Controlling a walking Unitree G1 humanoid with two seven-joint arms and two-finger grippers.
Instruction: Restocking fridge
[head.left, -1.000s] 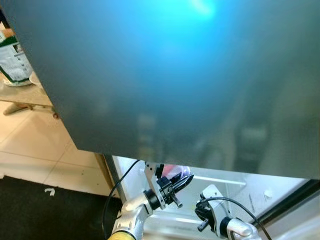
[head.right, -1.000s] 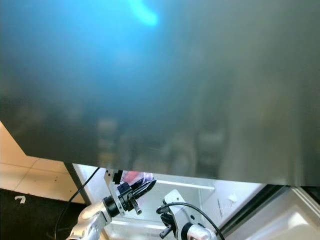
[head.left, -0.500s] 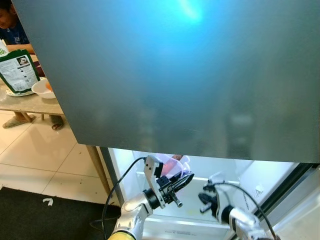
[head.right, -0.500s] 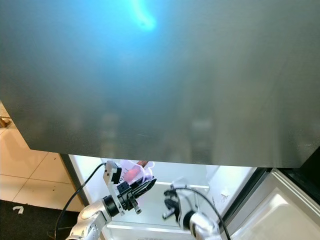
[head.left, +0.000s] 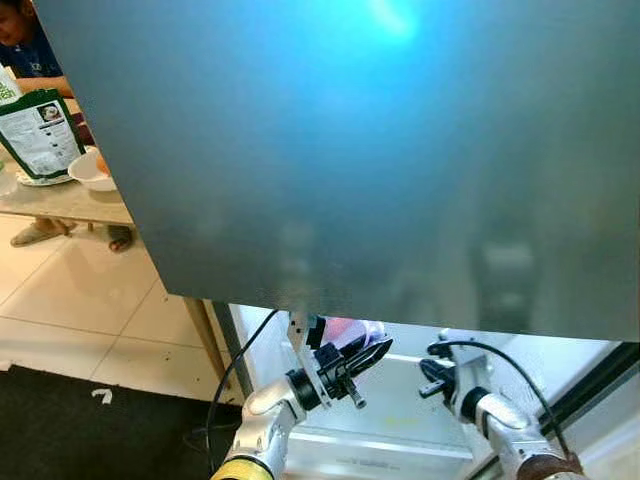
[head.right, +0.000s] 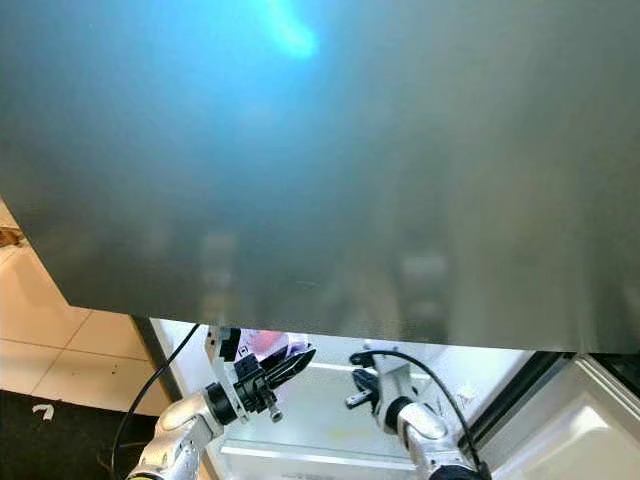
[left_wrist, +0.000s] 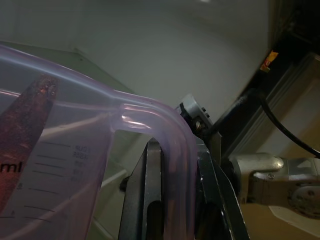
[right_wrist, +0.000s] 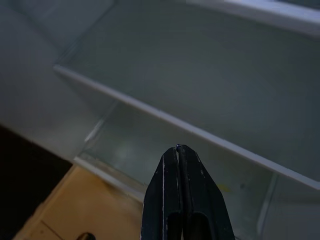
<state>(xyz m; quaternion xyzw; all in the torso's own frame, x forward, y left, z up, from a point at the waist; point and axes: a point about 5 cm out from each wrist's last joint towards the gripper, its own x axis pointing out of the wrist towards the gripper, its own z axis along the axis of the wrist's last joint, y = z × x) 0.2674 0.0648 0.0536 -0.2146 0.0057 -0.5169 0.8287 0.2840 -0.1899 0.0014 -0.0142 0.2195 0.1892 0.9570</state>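
Left gripper (head.left: 368, 353): clamped on pink measuring jug (left_wrist: 75, 150), largely hidden at 12 o'clock by fridge door (head.left: 340, 150). Right gripper (right_wrist: 180, 150): fingers together, empty.

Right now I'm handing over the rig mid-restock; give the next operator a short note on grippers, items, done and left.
Left gripper: shut on the handle of a pink measuring jug, held up at the open fridge, just below the grey door panel.
Right gripper: shut, nothing in it, pointing at the glass shelf inside the fridge.
Done: jug brought to the fridge opening.
Left: set the jug on a shelf and let go. The shelves seen from the right wrist look bare.
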